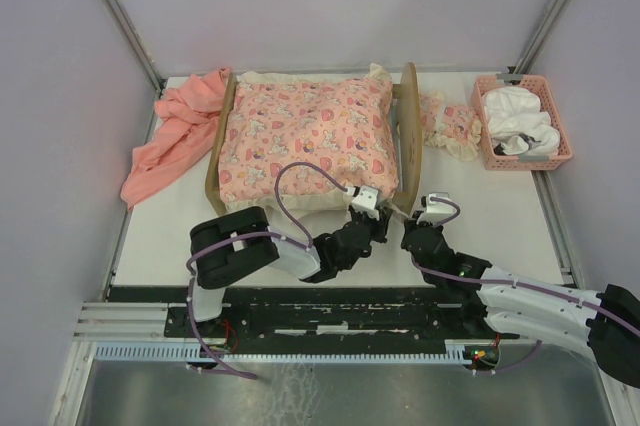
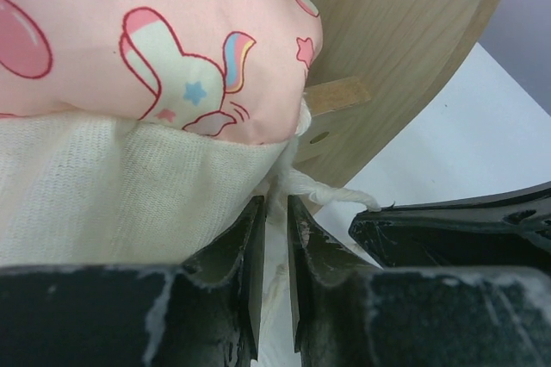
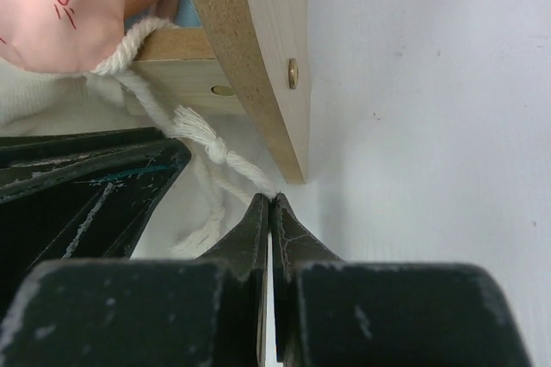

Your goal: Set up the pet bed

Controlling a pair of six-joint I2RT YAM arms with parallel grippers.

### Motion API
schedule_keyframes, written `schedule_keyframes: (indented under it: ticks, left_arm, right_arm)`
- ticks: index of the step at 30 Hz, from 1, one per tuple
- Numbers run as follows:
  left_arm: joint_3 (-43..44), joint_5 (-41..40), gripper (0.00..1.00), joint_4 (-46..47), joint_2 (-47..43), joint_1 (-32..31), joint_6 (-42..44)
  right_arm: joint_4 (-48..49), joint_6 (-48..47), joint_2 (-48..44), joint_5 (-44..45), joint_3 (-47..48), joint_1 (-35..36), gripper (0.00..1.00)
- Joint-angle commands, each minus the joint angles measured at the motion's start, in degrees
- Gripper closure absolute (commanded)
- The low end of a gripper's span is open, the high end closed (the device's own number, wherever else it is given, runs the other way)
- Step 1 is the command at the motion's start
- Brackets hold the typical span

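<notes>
Left claw and right claw meet nose to nose at the near right corner of the pet bed. The bed sits in the upper middle of the top view, with a pink printed cushion laid in it. I judge the step in hand to be tying the cushion's corner to the frame. A salmon cloth lies heaped at the upper left, against the bed's left end. A small frilled pillow lies just right of the end board, and a pink basket of white fabric stands at the upper right. None of these crowds the working corner.

From the left wrist, I see the left claw clenched to a slit with a white strand of the cord running into it, so I take it as gripping the cord.

From the right wrist, the right claw is pinched tight on the cord's tip, just past its knot, beside the foot of the wooden board. Next, I reckon, the cord must go round the rail and be drawn snug. What stands in the way is the board's edge and the closeness of the two claws.
</notes>
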Motion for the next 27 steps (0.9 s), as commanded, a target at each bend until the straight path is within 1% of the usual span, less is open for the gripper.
schedule_keyframes:
  ticks: [1, 3, 6, 10, 22, 27]
  left_arm:
    - [0.9, 1.0, 0.77, 6.2, 1.0, 0.3, 0.0]
    - [1.2, 1.1, 0.78, 5.9, 1.3, 0.5, -0.2]
    - [1.4, 1.0, 0.82, 5.9, 1.4, 0.6, -0.2]
    - [1.7, 0.7, 0.97, 5.6, 1.7, 0.6, 0.1]
    - [-2.7, 0.7, 0.97, 8.2, -0.5, 0.7, -1.6]
    - [-2.6, 1.4, 0.96, 9.0, -0.1, 0.7, -1.3]
  right_arm:
    - [2.3, -0.5, -0.1, 0.6, 0.8, 0.2, 0.98]
    - [2.2, -0.4, -0.1, 0.6, 0.7, 0.2, 0.98]
    - [2.2, -0.5, -0.1, 0.4, 0.8, 0.2, 0.98]
    - [2.1, -0.5, 0.0, 0.6, 0.8, 0.1, 0.98]
    - [1.3, -0.6, -1.1, 1.8, 0.7, 0.1, 0.98]
    - [1.3, -0.4, -1.7, 2.5, 0.7, 0.2, 0.98]
